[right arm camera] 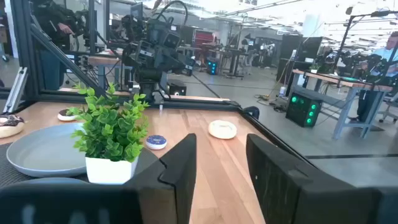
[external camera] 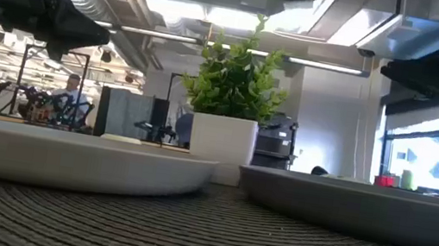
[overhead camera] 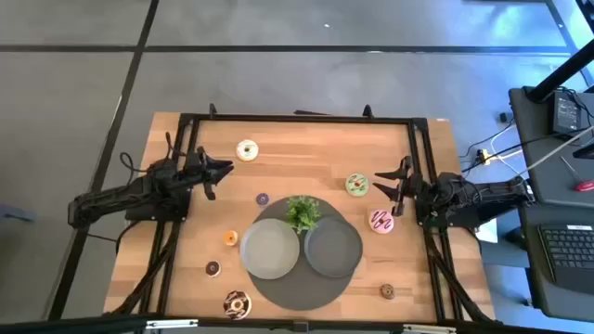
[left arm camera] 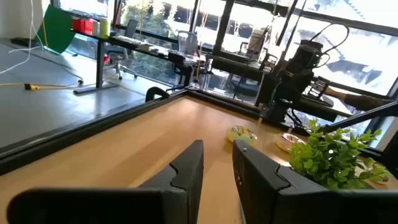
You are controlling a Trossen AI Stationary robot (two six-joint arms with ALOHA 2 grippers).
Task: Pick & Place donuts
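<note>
Several toy donuts lie flat on the wooden table: white (overhead camera: pixel 247 150), green (overhead camera: pixel 357 185), pink (overhead camera: pixel 381 221) and chocolate (overhead camera: pixel 236 303), plus minis in purple (overhead camera: pixel 263 199), orange (overhead camera: pixel 230 238), brown (overhead camera: pixel 213 268) and tan (overhead camera: pixel 387 291). My left gripper (overhead camera: pixel 219 176) hovers open near the table's left side, between the white donut and the purple mini, holding nothing (left arm camera: pixel 217 171). My right gripper (overhead camera: pixel 382 185) hovers open just right of the green donut, also holding nothing (right arm camera: pixel 221 165). The right wrist view shows the white donut (right arm camera: pixel 222 129) and purple mini (right arm camera: pixel 155 141) ahead.
Two grey plates (overhead camera: pixel 269 249) (overhead camera: pixel 332 247) sit on a dark round woven mat (overhead camera: pixel 297 289) at the table's near middle, with a small potted plant (overhead camera: pixel 303 213) at the mat's far edge. A black frame (overhead camera: pixel 297 119) borders the table. Bare wood lies between the grippers.
</note>
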